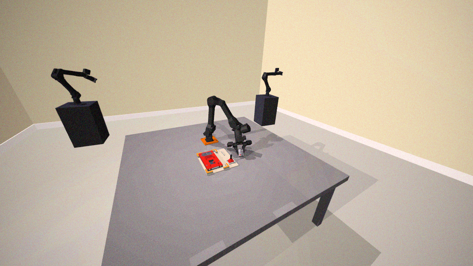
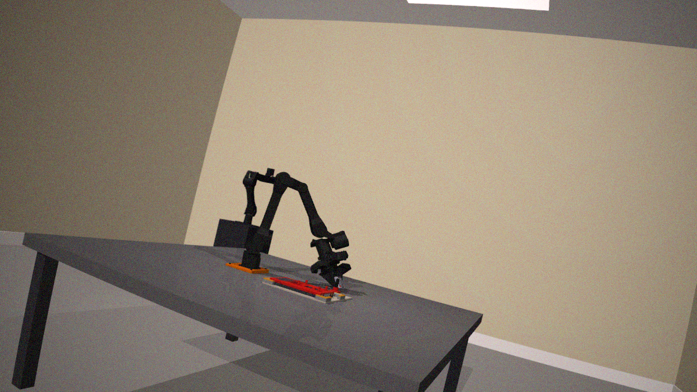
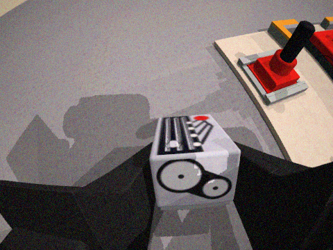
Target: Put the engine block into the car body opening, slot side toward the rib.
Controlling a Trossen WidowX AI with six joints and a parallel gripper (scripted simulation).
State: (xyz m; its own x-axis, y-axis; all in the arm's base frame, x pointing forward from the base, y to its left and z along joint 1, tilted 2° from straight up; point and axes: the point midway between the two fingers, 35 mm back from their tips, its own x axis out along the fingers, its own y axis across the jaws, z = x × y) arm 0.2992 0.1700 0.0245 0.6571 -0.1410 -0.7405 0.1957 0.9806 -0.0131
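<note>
The engine block [image 1: 240, 152] [image 3: 194, 178], light grey with printed pulleys, black stripes and a red dot, is between my fingers. My gripper [image 1: 240, 152] [image 2: 337, 284] is shut on it, low over the table beside the board's right edge in the top view. The block's slot is not visible. The red car body [image 1: 204, 156] [image 2: 291, 284] [image 3: 325, 41] lies on the board; its dark opening [image 1: 211, 161] shows in the top view, with nothing seen in it. The wrist view shows only a corner of the body. The rib cannot be made out.
The cream board [image 1: 229, 153] [image 3: 305, 130] carries a red part with an upright black stick [image 1: 230, 160] [image 3: 277, 71], between the block and the car body. Orange-topped corner holders [image 1: 208, 171] [image 3: 286, 27] surround the body. The arm's orange base [image 1: 213, 142] [image 2: 233, 265] is behind the board.
</note>
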